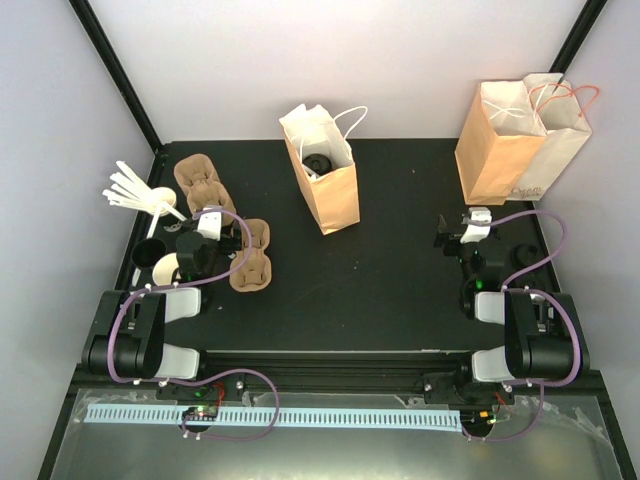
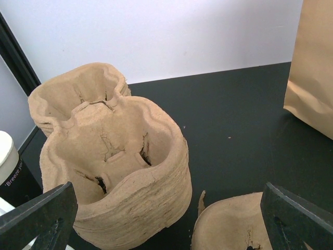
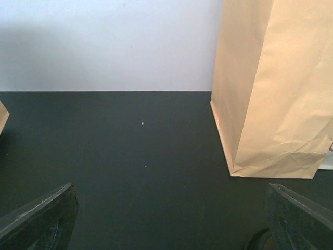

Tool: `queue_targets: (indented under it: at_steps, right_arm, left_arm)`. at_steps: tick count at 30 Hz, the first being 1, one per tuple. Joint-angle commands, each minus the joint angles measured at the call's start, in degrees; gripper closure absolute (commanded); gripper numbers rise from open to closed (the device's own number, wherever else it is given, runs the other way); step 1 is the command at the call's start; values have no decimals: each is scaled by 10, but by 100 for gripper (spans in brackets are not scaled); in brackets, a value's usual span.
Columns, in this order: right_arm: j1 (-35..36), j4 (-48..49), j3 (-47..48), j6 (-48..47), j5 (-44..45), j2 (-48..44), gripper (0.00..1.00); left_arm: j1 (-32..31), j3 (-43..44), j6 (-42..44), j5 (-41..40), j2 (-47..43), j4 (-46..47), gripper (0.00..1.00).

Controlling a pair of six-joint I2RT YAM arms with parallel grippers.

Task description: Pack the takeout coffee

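Status: takeout coffee [image 1: 318, 162] sits lid-up inside the open middle paper bag [image 1: 335, 200] on the table [image 1: 400, 280], upright so it won't spill. Both left fingers [image 2: 41, 216] and right fingers [image 3: 41, 213] are spread, empty and well clear. Packing looks done.

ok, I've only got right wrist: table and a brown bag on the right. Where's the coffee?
Observer: In the open brown bag mid-table; the takeout coffee shows as a black lid inside.
Operator: Left arm?
Observer: The left gripper is open and empty, over the stacked pulp cup carriers.
Operator: Anything by my bag?
Observer: A white bag stands beside that far-right brown bag.
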Motion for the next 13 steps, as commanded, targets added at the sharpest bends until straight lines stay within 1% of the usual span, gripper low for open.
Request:
queue_targets:
  at_steps: [1, 13]
  right_arm:
    - [2, 11, 10, -15, -12, -1, 0]
    - [5, 7, 13, -15, -9, -1, 0]
  left_arm:
    - [4, 1, -8, 12, 3, 24, 1]
    - [3, 1, -8, 12, 3, 24, 1]
